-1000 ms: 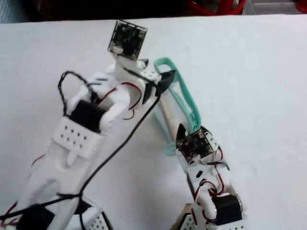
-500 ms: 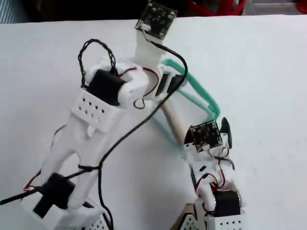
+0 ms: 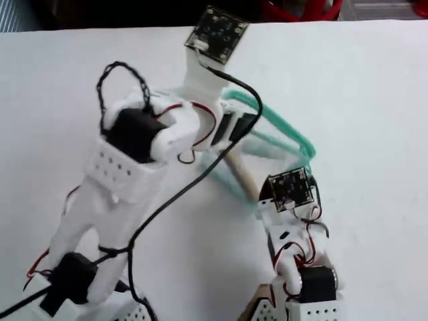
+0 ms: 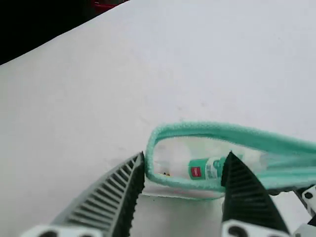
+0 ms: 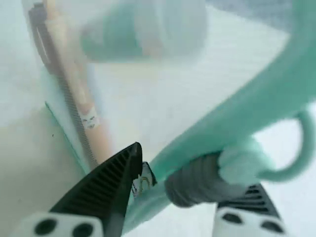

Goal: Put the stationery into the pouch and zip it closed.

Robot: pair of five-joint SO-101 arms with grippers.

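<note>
Item one, bench (image 3: 374, 80): white, plain top, carrying everything listed here. Item two, pouch (image 3: 284, 130): clear-walled with a teal rim, lying on the bench between my two arms, mouth gaping open along the zip line. Item three, contents of the pouch: a tan pencil (image 3: 242, 172) lying lengthwise inside, with a thin dark pen (image 5: 52, 74) right alongside it in the right wrist view, and a small white tube with a green label (image 4: 207, 169) lying near the pouch's closed end. Item four, left gripper (image 4: 185, 165): jaws spread apart, one on each side of the pouch's rounded end, holding nothing; from the high view I see it over the far end of the pouch, below its own wrist camera. Item five, right gripper (image 5: 185, 173): at the near end of the pouch, jaws closed in on the teal rim, which runs between them. Item six, zip pull (image 5: 247, 160): a teal tab ending in a small loop, sitting just beside the right gripper's far jaw. Item seven, grey cylinder (image 5: 195, 185): touching the zip pull, lying between the right gripper's jaws; I cannot tell what it belongs to. The zip is not yet closed.
</note>
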